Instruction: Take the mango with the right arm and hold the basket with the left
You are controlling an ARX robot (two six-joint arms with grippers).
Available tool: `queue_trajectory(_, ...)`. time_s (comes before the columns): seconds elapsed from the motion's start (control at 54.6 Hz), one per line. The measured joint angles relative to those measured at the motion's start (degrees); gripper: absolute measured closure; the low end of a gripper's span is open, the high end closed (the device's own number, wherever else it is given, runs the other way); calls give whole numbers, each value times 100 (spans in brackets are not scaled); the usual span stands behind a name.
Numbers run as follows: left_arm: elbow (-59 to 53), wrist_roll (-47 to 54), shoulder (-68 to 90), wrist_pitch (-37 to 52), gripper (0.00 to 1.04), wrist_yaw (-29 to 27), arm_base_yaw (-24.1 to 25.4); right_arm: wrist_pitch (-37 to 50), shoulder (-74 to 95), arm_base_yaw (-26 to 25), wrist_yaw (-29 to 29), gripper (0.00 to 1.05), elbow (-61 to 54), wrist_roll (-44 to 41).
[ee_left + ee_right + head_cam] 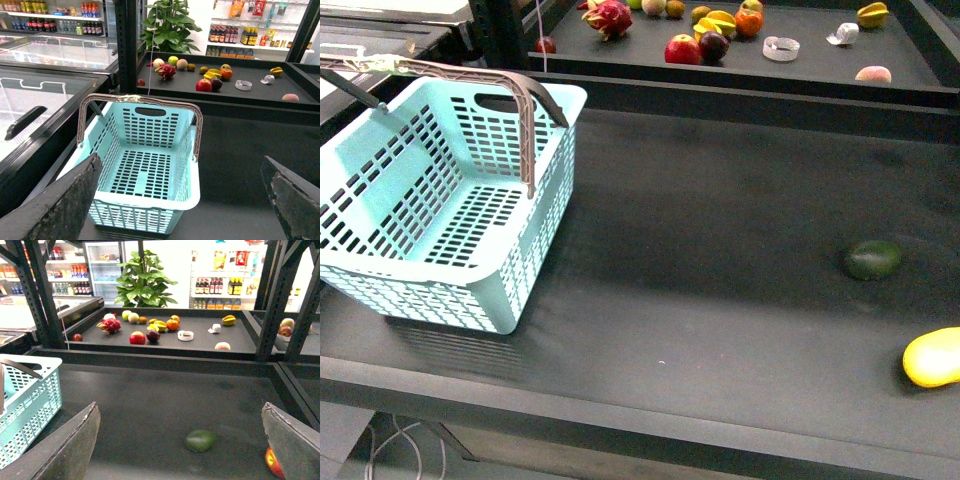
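Observation:
The yellow mango [932, 357] lies at the far right of the dark table, near its front edge. In the right wrist view only an orange-yellow sliver of the mango [272, 463] shows beside one finger. My right gripper [180, 452] is open and holds nothing. It hovers short of the fruit. The light blue basket [548, 200] stands at the left with its handles up. My left gripper [180, 210] is open still well back from the basket's near rim [145, 201], not touching it. Neither arm shows in the front view.
A dark green oval fruit [873, 260] lies beyond the mango, and the same green fruit [200, 440] sits between my right fingers' line of sight. A back shelf [820, 60] carries several fruits. Black frame posts [280, 300] stand at the right.

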Motion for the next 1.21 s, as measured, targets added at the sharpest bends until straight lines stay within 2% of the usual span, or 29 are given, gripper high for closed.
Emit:
queue_trajectory(0.879, 0, 2, 0, 0, 8, 0, 0, 0, 0, 0, 0, 8, 2, 0)
queue_trajectory(0.897, 7, -37, 20, -22, 8, -105, -24, 0, 0, 0, 0, 8, 0, 0)
queue_trajectory(0.952, 181, -601, 468, -557, 8, -1510, -468, 0, 2, 0, -2, 8, 0, 0)
queue_trajectory(0.989, 208, -1051, 973, -588, 8, -2411, -713, 0, 0, 2, 2, 8, 2, 0)
queue_trajectory(1.062, 210, -1829, 1871, -280, 8, -3342, -997, 0, 0, -2, -2, 8, 0, 0)
queue_trajectory(1.209, 476, -2948, 3560, 890, 8, -2922, -870, 0, 0, -2, -2, 8, 2, -2)
